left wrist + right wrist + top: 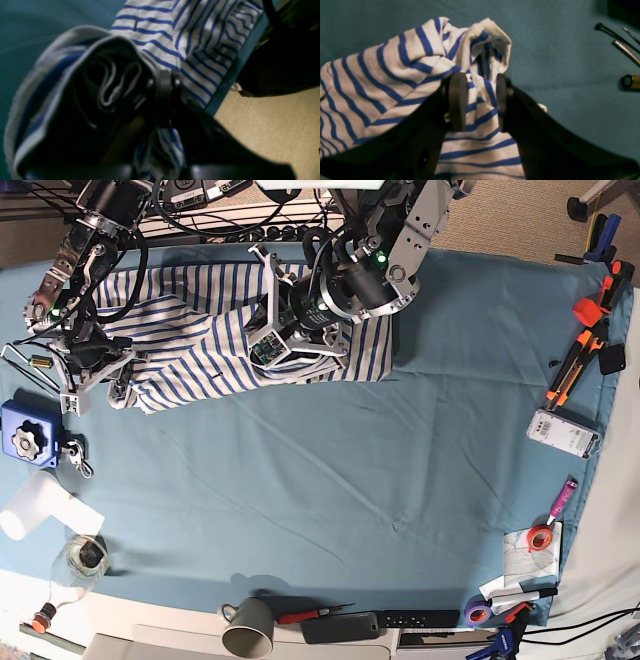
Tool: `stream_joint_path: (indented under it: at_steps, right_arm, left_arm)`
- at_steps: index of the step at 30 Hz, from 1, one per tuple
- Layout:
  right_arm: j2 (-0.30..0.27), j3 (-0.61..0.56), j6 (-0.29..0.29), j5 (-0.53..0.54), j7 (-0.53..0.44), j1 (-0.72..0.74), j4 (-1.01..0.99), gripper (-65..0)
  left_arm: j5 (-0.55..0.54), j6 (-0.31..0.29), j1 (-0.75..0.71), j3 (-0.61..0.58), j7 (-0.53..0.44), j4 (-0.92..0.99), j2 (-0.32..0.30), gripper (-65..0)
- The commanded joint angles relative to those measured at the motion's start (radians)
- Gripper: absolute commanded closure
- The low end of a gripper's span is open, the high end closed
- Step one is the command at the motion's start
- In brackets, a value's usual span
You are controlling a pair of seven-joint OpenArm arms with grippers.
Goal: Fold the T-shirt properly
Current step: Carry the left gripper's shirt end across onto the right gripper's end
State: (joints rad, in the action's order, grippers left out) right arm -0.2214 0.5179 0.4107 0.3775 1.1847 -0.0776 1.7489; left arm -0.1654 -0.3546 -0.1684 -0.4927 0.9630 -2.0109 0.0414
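Pinching a bunched fold of the T-shirt (190,32), the left gripper (166,82) has its jaws pressed together on the cloth; in the left wrist view a rolled, dark-trimmed edge of the shirt curls up to that gripper's left, while striped fabric stretches flat ahead of it toward the table edge, and past that edge lies tan floor (270,130). From the base view this gripper (275,330) sits over the right-hand part of the shirt.

The right gripper (477,100) stands with its pads partly spread and a ridge of striped cloth running up between them; the fabric fills the gap, but whether the pads actually squeeze it cannot be told. A crumpled peak of the shirt rises just ahead of the fingertips (456,100), more of it spreads away to the left, and bare teal table cloth (557,62) lies to the right. Farther right sit a small yellow cylinder (631,81) and thin metal rods (623,48).

In the base view the right gripper (100,375) is at the shirt's (200,330) outer corner, near a blue box (25,435).
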Motion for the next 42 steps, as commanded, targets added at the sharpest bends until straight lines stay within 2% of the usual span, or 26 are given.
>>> stream_joint_path:
  at_steps: [1,6,20,23,26,27,29,33,37,40,42]
  right_arm:
    - [-0.017,0.008,-0.005,-0.002,-0.022,0.011,0.016,-20.0]
    - [-0.017,0.008,-0.004,-0.002,-0.022,0.011,0.016,-20.0]
    - [-0.017,0.008,-0.005,-0.002,-0.02,0.011,0.016,-20.0]
    - [-0.017,0.008,-0.005,-0.002,-0.02,0.011,0.016,-20.0]
    - [-0.017,0.008,-0.004,-0.002,-0.021,0.011,0.016,-20.0]
    - [-0.017,0.008,-0.004,-0.003,-0.021,0.011,0.016,-20.0]
    - [-0.017,0.008,-0.004,-0.005,-0.02,0.011,0.016,-20.0]
    - [-0.017,0.008,-0.004,-0.005,-0.023,0.011,0.016,-20.0]
    - [-0.017,0.008,-0.004,-0.005,-0.026,0.011,0.016,-20.0]
    - [-0.017,0.008,-0.004,-0.005,-0.026,0.011,0.016,-20.0]
    - [-0.017,0.008,-0.004,-0.005,-0.026,0.011,0.016,-20.0]
  left_arm:
    - [-0.016,0.0,0.011,-0.005,-0.031,-0.017,0.014,0.0]
    - [-0.078,-0.001,0.011,-0.011,-0.045,-0.017,0.014,0.0]
    - [-0.073,-0.002,0.019,-0.066,-0.112,0.048,0.014,0.0]
    - [-0.074,-0.044,0.019,-0.066,-0.122,0.048,0.014,-0.8]
    - [-0.074,-0.064,0.019,-0.066,-0.156,0.048,0.014,-18.0]
    - [-0.074,-0.064,0.019,-0.066,-0.168,0.048,0.014,-21.7]
    - [-0.075,-0.064,0.019,-0.066,-0.179,0.048,0.014,-24.1]
    - [-0.093,-0.064,0.019,-0.066,-0.164,0.04,0.014,-24.1]
    - [-0.154,-0.035,0.019,-0.066,-0.09,-0.037,0.014,-22.9]
    - [-0.103,-0.018,0.019,-0.058,-0.069,-0.113,0.014,-15.9]
    - [-0.028,0.029,0.019,-0.043,-0.073,-0.132,0.014,-8.2]
